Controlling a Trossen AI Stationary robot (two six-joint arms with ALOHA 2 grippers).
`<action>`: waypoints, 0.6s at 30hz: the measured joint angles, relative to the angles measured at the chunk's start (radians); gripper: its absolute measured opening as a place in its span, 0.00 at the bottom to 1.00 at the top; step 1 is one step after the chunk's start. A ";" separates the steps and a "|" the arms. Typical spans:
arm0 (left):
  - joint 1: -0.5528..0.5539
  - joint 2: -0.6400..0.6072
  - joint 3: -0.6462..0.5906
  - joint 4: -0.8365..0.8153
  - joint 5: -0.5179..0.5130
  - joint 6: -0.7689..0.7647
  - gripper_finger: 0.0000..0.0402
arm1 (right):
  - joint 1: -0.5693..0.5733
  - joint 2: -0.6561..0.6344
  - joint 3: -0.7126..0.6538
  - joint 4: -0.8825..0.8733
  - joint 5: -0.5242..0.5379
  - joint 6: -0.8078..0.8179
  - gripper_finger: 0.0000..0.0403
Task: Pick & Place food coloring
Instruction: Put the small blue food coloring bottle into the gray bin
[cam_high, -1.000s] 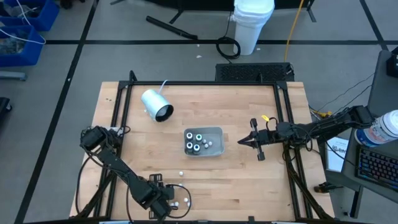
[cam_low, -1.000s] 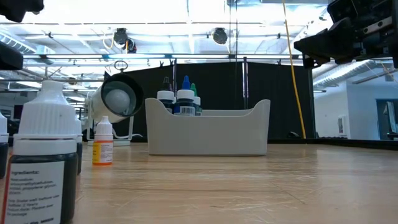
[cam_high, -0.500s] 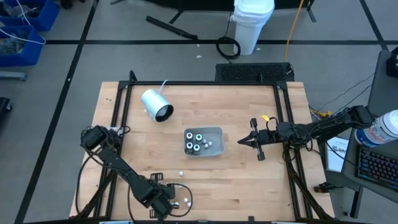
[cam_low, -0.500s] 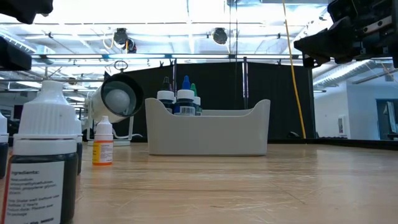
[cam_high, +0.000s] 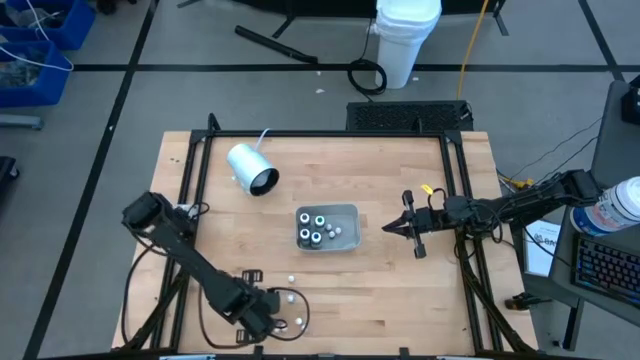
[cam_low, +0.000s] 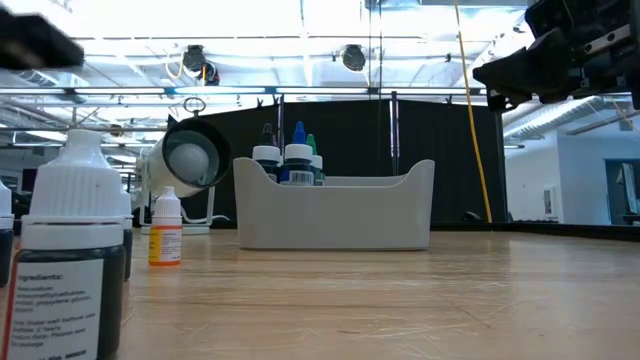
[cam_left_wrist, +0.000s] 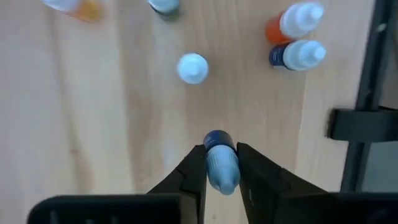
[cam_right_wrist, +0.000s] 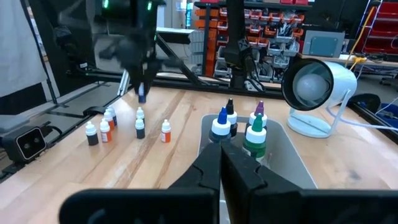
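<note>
The food coloring is a set of tiny bottles. Several stand in the grey tray (cam_high: 345, 213) at mid-table. Others stand loose near the front left (cam_right_wrist: 106, 130), (cam_left_wrist: 298, 55); the low view shows one close up (cam_low: 75, 250). My left gripper (cam_high: 262, 322) hangs over the loose group, shut on a blue-topped bottle (cam_left_wrist: 221, 168). My right gripper (cam_high: 388, 229) waits shut, right of the tray and above the table (cam_right_wrist: 222, 149). My left gripper pinches the blue-topped bottle between its two fingers (cam_left_wrist: 198, 163), on the light-blue upper part (cam_left_wrist: 222, 177). The fingers come from above and point down. The bottle's dark lower end (cam_left_wrist: 216, 138) points at the table. In the right wrist view the bottle (cam_right_wrist: 142, 93) hangs clear of the wood.
A white-and-grey cylinder with a cord (cam_high: 250, 168) lies at the far left of the table. Black frame rails (cam_high: 195, 190) run along the table's left, far and right edges. Bare wood lies between the tray and the front edge.
My left arm has risen over the front-left corner, its upper link swinging toward the table's left edge. In the low view its dark shape at the upper left has gone higher.
</note>
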 joint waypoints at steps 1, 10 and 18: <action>0.000 -0.025 0.000 -0.009 -0.016 0.000 0.17 | 0.000 0.000 0.000 -0.003 0.000 0.000 0.00; 0.097 -0.229 0.000 -0.022 -0.055 -0.073 0.19 | 0.000 0.000 0.000 0.000 0.000 0.000 0.00; 0.248 -0.228 0.099 -0.028 -0.014 0.182 0.20 | 0.000 0.000 0.000 -0.003 0.000 -0.001 0.00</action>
